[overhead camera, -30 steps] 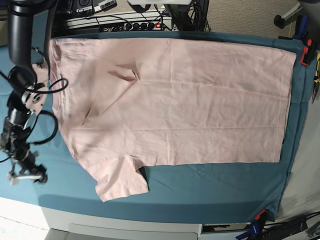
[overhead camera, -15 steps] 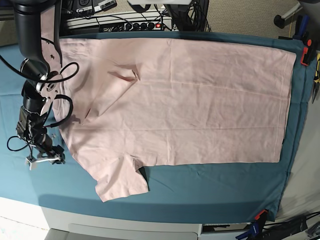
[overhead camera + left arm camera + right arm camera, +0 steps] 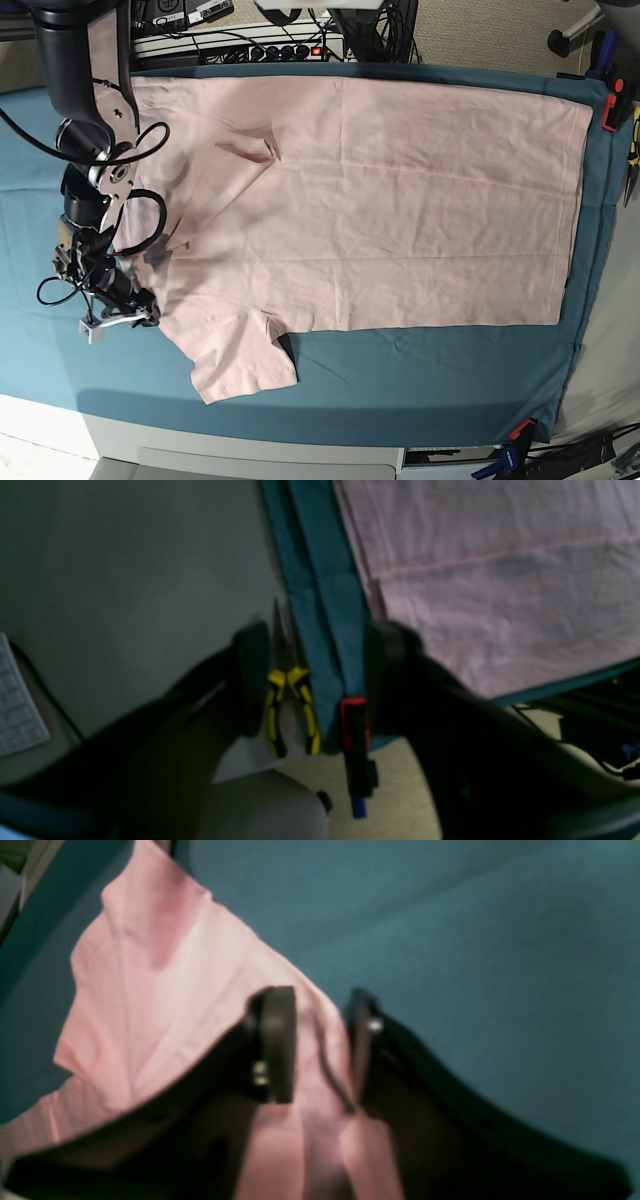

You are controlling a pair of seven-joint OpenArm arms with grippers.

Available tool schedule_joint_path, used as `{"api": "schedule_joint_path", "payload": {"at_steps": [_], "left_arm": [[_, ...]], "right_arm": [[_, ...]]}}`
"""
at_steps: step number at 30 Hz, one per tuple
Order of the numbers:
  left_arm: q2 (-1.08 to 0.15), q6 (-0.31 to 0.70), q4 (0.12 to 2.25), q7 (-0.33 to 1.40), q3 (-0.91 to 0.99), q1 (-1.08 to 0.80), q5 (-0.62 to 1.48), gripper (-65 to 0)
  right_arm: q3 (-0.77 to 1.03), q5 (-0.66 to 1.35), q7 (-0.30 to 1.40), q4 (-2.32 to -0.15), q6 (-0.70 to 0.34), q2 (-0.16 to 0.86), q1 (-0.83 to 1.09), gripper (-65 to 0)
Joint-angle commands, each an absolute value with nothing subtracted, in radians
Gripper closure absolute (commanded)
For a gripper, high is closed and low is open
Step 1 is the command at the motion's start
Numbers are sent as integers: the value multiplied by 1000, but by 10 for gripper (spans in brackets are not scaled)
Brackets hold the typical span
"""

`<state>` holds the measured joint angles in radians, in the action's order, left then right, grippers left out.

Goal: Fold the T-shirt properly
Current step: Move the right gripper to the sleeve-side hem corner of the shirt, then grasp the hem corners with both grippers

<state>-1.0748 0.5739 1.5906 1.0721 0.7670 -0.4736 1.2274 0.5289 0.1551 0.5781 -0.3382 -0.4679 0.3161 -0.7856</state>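
One T-shirt (image 3: 360, 200) lies spread flat on one teal tablecloth (image 3: 420, 375), its lower sleeve nearest the table's front edge. Two grippers are seen, one per wrist view. The right gripper (image 3: 317, 1045) is down at the shirt's sleeve-side edge, its fingers (image 3: 275, 1040) close on either side of a raised fold of pink cloth; whether they grip it cannot be told. The base view shows this arm (image 3: 90, 200) but not the left one. Only the left wrist view shows the left gripper (image 3: 312, 680), fingers spread wide and holding nothing, above the tablecloth's side edge, with one pair of yellow-handled pliers (image 3: 292, 705) and one red-and-black clamp (image 3: 356, 745) beneath.
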Motion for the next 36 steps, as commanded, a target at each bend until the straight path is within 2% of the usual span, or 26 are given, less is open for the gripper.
{"api": "schedule_joint_path", "payload": {"at_steps": [1, 2, 3, 7, 10, 18, 23, 28, 32, 36], "left_arm": [[-1100, 577, 1598, 1055, 781, -468, 1242, -311], [-1097, 577, 1598, 1054, 781, -468, 1242, -311], [-1092, 577, 1598, 1053, 781, -468, 1242, -311], [-1060, 577, 1598, 977, 777, -461, 1240, -307], [-1056, 565, 1598, 960, 709, -389, 1191, -271], [-1020, 442, 1517, 836, 253, 24, 920, -268], [-903, 415, 1234, 826, -4, 386, 847, -268], [-768, 465, 793, 800, -104, 687, 841, -268], [-693, 481, 513, 741, -104, 821, 841, -268], [-640, 477, 405, 690, -104, 845, 815, -248]], "right_arm": [[528, 167, 550, -352, -474, 327, -814, -72], [528, 167, 543, -352, -474, 327, -808, -10], [528, 166, 538, -352, -474, 327, -800, 0], [528, 156, 522, -352, -474, 327, -773, 0], [528, 156, 515, -353, -474, 328, -760, 0], [528, 157, 521, -353, -474, 327, -762, 0], [528, 157, 530, -353, -474, 327, -761, 0], [528, 157, 530, -353, -474, 327, -761, 0], [528, 157, 527, -353, -474, 327, -761, 0], [528, 165, 524, -353, -474, 327, -762, 0]]}}
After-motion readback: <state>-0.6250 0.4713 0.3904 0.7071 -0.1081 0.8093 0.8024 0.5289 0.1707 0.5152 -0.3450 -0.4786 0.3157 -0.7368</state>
